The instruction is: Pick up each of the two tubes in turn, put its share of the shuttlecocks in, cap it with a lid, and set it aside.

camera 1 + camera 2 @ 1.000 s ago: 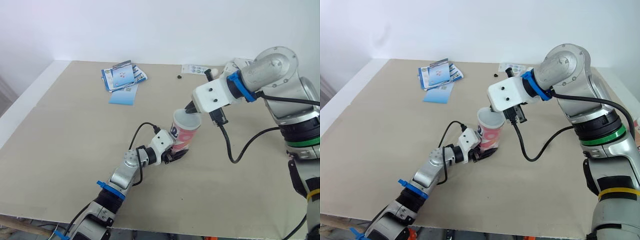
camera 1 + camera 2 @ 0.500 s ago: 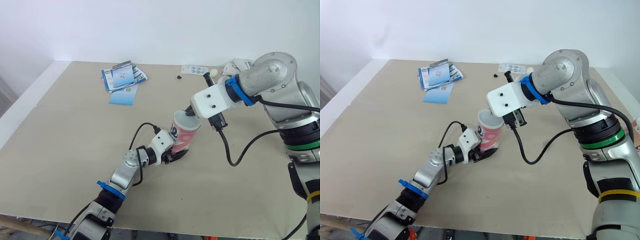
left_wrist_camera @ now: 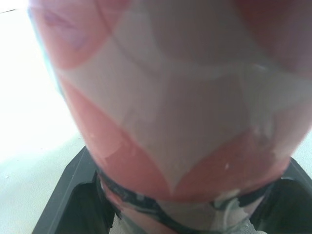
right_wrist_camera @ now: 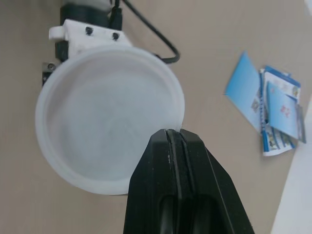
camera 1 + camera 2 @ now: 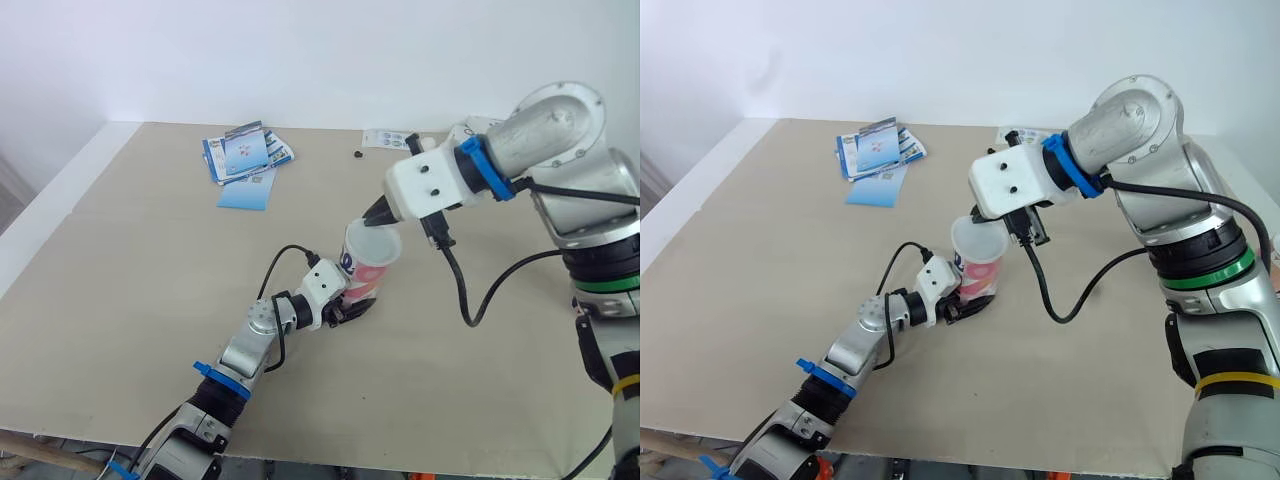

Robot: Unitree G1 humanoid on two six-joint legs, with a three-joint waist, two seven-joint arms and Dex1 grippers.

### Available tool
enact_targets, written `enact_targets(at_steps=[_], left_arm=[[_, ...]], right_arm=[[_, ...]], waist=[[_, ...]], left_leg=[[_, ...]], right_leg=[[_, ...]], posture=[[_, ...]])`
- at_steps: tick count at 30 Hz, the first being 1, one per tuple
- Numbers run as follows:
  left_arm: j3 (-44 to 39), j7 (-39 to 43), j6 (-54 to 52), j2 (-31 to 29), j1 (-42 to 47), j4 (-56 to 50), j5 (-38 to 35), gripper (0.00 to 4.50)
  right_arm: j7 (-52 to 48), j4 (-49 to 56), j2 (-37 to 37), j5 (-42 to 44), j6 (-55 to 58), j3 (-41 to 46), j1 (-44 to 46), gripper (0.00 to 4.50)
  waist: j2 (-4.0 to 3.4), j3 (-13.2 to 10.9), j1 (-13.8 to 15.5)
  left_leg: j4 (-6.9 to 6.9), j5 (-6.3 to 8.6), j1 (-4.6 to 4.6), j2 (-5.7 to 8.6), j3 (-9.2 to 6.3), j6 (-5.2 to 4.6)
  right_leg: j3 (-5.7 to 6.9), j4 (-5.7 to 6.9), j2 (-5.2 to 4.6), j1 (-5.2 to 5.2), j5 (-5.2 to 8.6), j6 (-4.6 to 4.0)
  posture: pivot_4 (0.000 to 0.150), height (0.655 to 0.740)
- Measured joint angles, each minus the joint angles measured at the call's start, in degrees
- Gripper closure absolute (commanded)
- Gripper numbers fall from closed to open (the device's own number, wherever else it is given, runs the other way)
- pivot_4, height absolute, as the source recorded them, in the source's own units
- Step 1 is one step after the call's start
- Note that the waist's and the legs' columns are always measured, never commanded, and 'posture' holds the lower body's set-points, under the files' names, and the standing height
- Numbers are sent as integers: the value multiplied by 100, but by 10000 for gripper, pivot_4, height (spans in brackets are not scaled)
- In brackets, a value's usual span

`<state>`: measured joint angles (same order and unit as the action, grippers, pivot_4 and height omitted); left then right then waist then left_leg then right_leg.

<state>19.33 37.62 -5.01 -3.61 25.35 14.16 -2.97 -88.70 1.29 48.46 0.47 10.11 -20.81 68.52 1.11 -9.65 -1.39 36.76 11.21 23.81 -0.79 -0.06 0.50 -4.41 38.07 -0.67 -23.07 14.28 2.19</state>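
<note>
Lid [image 4: 109,119] rim between right gripper [image 4: 174,132] jaws

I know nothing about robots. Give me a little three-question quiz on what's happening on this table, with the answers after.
1. True or false: the left gripper holds the pink and white tube upright on the table.
2. What lies near the table's far edge, on the robot's left? A) blue leaflets B) a racket C) a bottle
3. Fill in: the right gripper pinches the rim of the translucent white ____ at the tube's mouth.

Key: 1 true; 2 A; 3 lid.
</note>
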Motion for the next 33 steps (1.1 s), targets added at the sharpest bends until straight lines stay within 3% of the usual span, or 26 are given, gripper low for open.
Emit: enact_targets(at_steps=[20,33], left_arm=[[-9,-5,6,18,0,14,0,16923],[-12,1,13,28,17,44,0,16923]], right_arm=[[3,-503,42,-307,-352,-40,99,43939],[-40,-591,-302,-535,-492,-398,249,43939]], waist=[[0,0,-1],[0,0,-1]], left_leg=[[-1,0,0,1,6,0],[-1,0,0,0,4,0]], right_leg=[[0,0,-3,-2,0,0],[1,0,-5,-2,-1,-1]], posture=[[1500,7400],[1500,7400]])
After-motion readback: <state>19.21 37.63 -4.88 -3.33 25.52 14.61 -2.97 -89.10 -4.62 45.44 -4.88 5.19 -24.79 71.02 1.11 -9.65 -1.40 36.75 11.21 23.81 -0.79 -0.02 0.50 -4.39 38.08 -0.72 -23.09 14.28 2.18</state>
